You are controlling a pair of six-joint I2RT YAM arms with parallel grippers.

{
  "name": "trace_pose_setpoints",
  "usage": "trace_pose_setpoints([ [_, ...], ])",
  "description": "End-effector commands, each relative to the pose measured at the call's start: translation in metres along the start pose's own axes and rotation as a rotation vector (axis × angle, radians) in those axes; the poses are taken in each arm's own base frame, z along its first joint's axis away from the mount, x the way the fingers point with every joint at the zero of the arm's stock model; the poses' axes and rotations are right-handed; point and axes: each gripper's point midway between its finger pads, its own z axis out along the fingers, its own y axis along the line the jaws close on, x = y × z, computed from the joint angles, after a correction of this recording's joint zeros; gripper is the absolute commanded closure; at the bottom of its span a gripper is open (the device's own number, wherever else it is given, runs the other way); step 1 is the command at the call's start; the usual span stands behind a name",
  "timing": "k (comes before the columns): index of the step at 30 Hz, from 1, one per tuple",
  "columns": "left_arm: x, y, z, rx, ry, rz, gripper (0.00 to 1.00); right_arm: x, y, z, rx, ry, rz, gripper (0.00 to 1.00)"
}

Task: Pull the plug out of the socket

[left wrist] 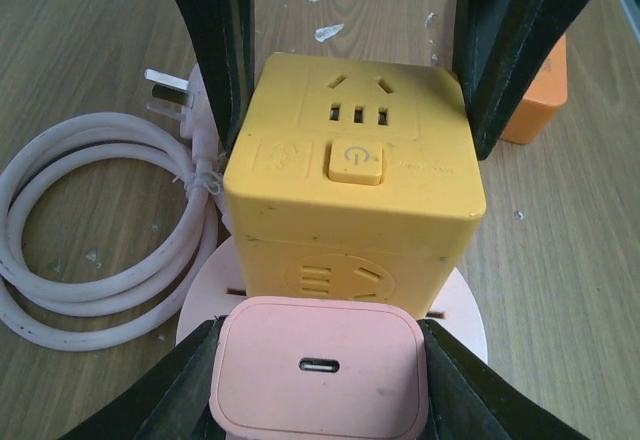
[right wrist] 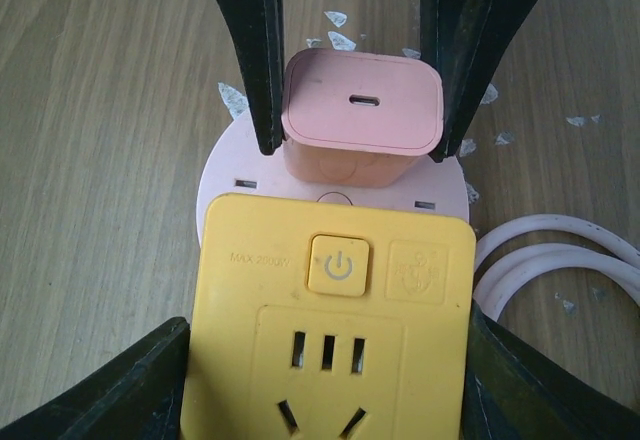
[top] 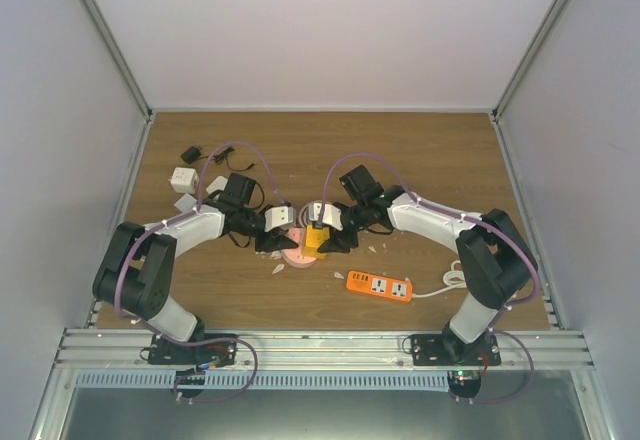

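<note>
The pink plug [left wrist: 318, 375] hides its prongs under its body, so I can't tell whether they sit in the round pink base [right wrist: 225, 185]. It stands upright mid table [top: 420, 150], just beside the yellow socket cube [right wrist: 330, 380], USB-C slot facing up, a rounded pink block. My left pincer [left wrist: 320, 332] is clamped on its sides, my right pincer [right wrist: 327, 316] clamped on the cube

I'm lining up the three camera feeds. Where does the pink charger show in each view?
Top external: pink charger small at centre, just left of the yellow socket cube.
Left wrist: bottom centre, below the cube.
Right wrist: top centre, above the cube.
Shared landmark: the yellow socket cube beside it, in all three.
</note>
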Motion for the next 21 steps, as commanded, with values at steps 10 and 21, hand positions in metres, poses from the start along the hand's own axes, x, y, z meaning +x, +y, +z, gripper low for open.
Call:
trace_pose_setpoints([
  [10,-0.049,-0.003,-0.013,0.053,-0.186,0.094,0.78,0.007,-0.007,0.007,0.016,0.033,0.022,0.76],
  [21,-0.031,-0.013,-0.001,-0.051,-0.073,0.29,0.78,0.007,-0.014,0.01,0.029,0.043,0.047,0.77],
])
